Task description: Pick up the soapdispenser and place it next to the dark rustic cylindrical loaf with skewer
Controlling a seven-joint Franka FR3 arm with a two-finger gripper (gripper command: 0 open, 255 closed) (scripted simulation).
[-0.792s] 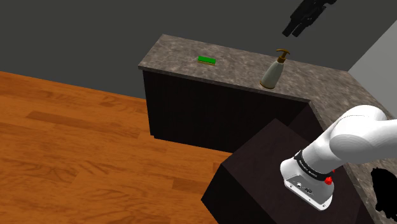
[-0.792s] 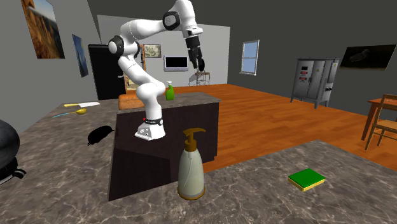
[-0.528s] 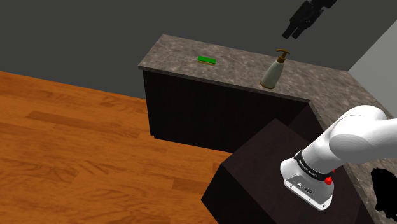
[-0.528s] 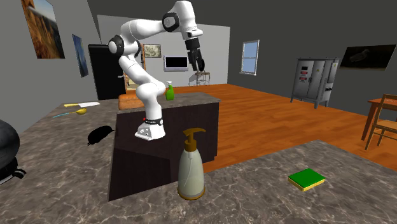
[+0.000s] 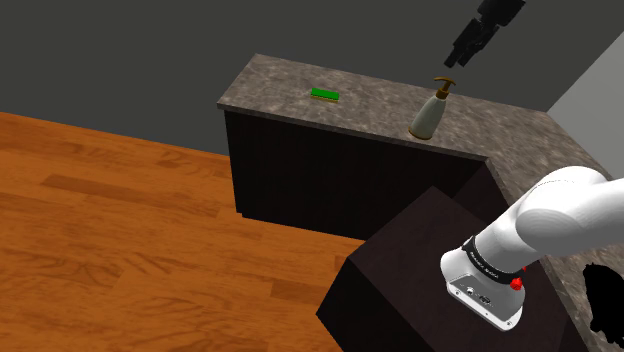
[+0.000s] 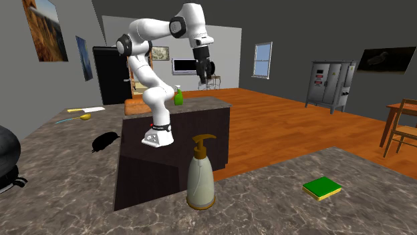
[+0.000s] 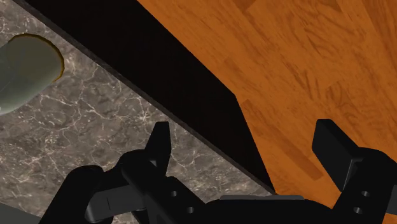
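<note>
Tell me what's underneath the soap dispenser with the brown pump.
The pale grey-green soap dispenser with brown pump stands on a grey veined stone countertop above a dark cabinet. The patch beneath its base is covered.

One soap dispenser [image 6: 200, 173], folks; one green sponge [image 6: 322, 187] at three o'clock from it; one green bottle [image 6: 178, 97] around twelve; one gripper [image 6: 204, 75], two fingers [image 7: 159, 143].
</note>
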